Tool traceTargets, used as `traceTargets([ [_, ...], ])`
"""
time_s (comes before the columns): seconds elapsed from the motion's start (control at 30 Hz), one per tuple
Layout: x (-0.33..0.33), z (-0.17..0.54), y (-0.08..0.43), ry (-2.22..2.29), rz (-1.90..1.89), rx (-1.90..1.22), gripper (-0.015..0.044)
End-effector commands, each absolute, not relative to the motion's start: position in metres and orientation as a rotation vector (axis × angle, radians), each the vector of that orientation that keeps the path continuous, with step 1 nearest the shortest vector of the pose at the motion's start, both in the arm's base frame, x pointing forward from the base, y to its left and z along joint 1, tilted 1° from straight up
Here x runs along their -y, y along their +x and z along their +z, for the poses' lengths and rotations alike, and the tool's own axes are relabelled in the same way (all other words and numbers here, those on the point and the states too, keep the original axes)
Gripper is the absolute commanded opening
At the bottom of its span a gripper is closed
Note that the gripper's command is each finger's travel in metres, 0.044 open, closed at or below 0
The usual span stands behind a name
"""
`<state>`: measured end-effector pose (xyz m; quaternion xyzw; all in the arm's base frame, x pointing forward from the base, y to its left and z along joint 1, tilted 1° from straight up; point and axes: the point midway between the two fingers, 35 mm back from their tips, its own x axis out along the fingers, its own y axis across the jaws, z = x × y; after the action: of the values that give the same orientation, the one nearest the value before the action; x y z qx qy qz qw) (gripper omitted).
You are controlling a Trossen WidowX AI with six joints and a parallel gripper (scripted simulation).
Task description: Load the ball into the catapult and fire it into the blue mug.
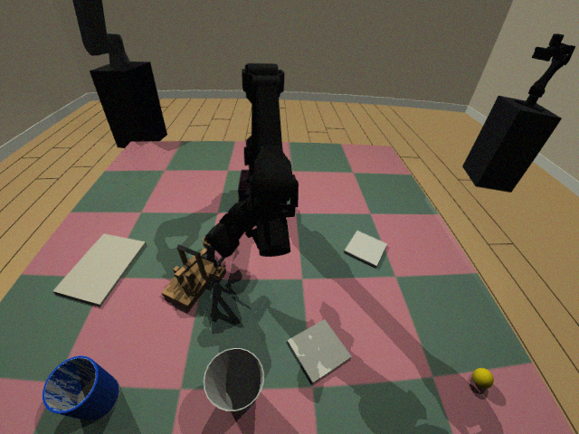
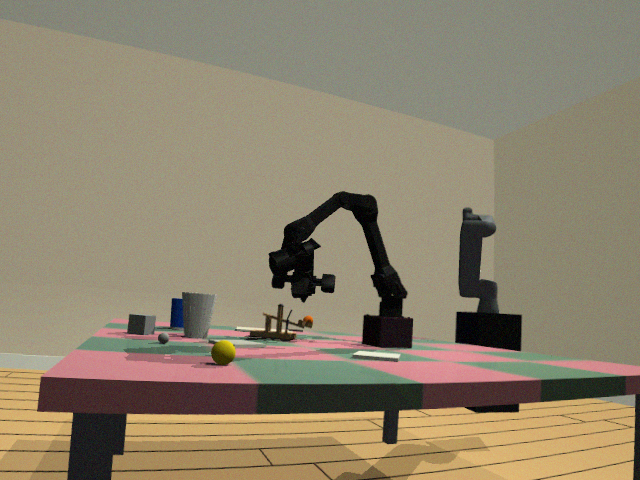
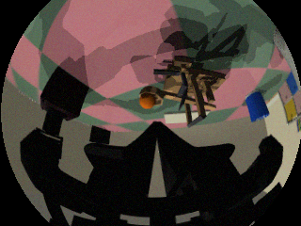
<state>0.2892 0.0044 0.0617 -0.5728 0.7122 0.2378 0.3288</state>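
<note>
The wooden catapult (image 1: 190, 281) (image 2: 278, 328) (image 3: 194, 86) stands on the checked table, left of the middle. An orange ball (image 2: 307, 320) (image 3: 147, 101) sits in the cup at the end of its arm. In the top view the arm hides this ball. My gripper (image 1: 213, 247) (image 2: 303, 297) (image 3: 156, 124) is shut and empty. It hangs a little above the ball, fingertips pointing down. The blue mug (image 1: 79, 385) (image 2: 176, 312) stands at the near left corner in the top view, well apart from the catapult.
A grey cup (image 1: 233, 378) (image 2: 197, 314) stands right of the blue mug. A yellow ball (image 1: 482, 377) (image 2: 223, 352) lies near the table's edge. Three white slabs (image 1: 100, 268) (image 1: 365, 247) (image 1: 318, 350) lie flat. A grey cube (image 2: 141, 323) and a small grey ball (image 2: 163, 337) lie near the cups.
</note>
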Motion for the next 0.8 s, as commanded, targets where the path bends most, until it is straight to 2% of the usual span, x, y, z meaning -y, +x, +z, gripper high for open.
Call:
traceTargets([
  [0.0, -0.004, 0.051, 0.289, -1.508, 0.632, -1.878, 0.0000],
  [0.77, -0.006, 0.013, 0.291, -1.508, 0.633, -1.878, 0.0000],
])
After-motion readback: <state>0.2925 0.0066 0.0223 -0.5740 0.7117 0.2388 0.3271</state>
